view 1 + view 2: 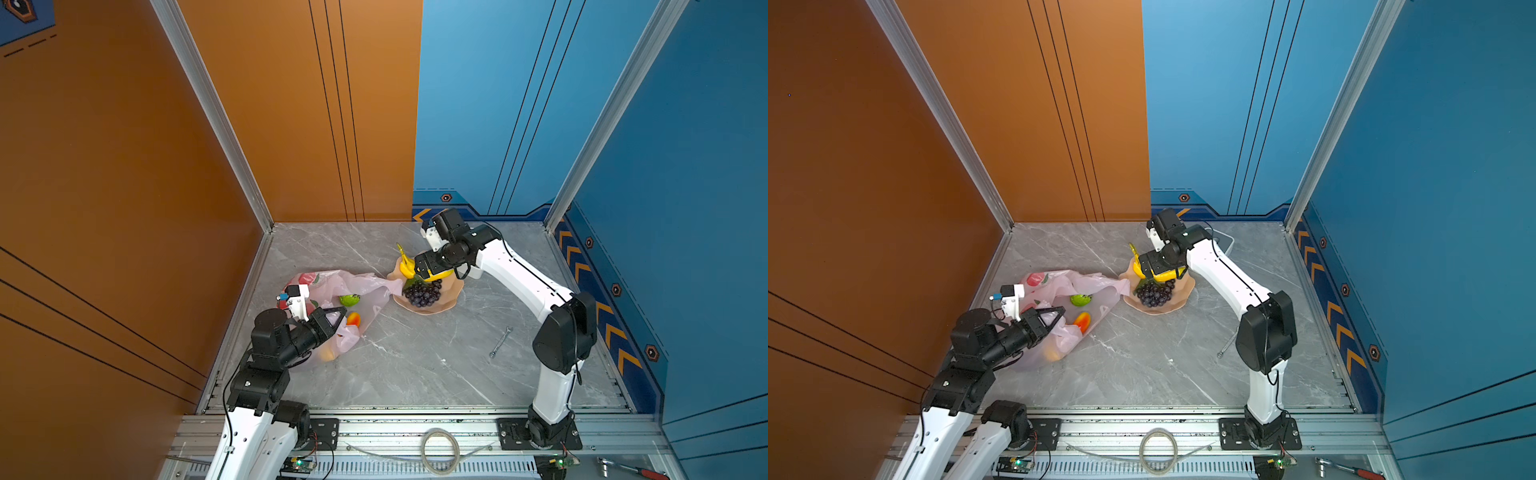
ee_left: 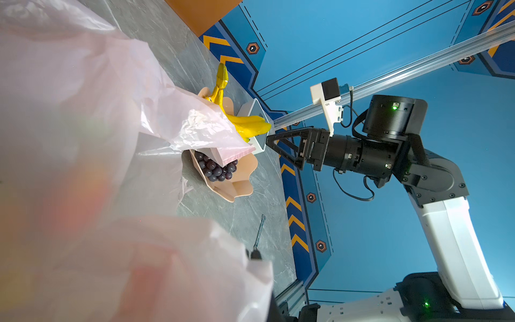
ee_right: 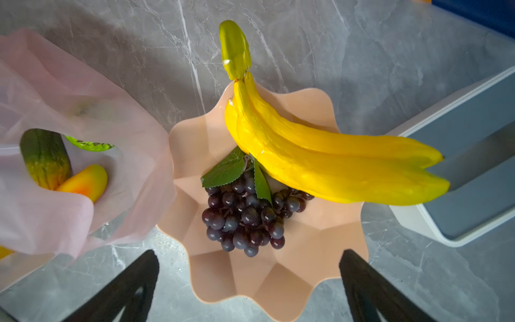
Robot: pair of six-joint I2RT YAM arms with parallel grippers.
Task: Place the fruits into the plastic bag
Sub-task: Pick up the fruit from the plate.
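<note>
Fruit pending: yellow glossy toy bananas (image 3: 320, 161) and dark purple grape bunch (image 3: 245, 220) on beige wavy-edged plate (image 3: 278, 278).
Right tool (image 2: 282, 152), jaws wide apart, hangs above them; left tool (image 1: 341, 311) is clamped on the thin translucent pink plastic bag (image 1: 374, 286) just beside the plate. Bananas likely light, stiff, slick: grip crosswise mid-body. Grapes knobbly: pinch near stem.

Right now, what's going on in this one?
The left hand is shut on the rim of the thin translucent pale-pink plastic bag, holding its mouth up. A green bumpy fruit and a red-yellow mango already lie inside. The right hand hangs open over the beige wavy-edged plate, where the yellow bananas and the dark purple grape bunch are yet to be moved.
</note>
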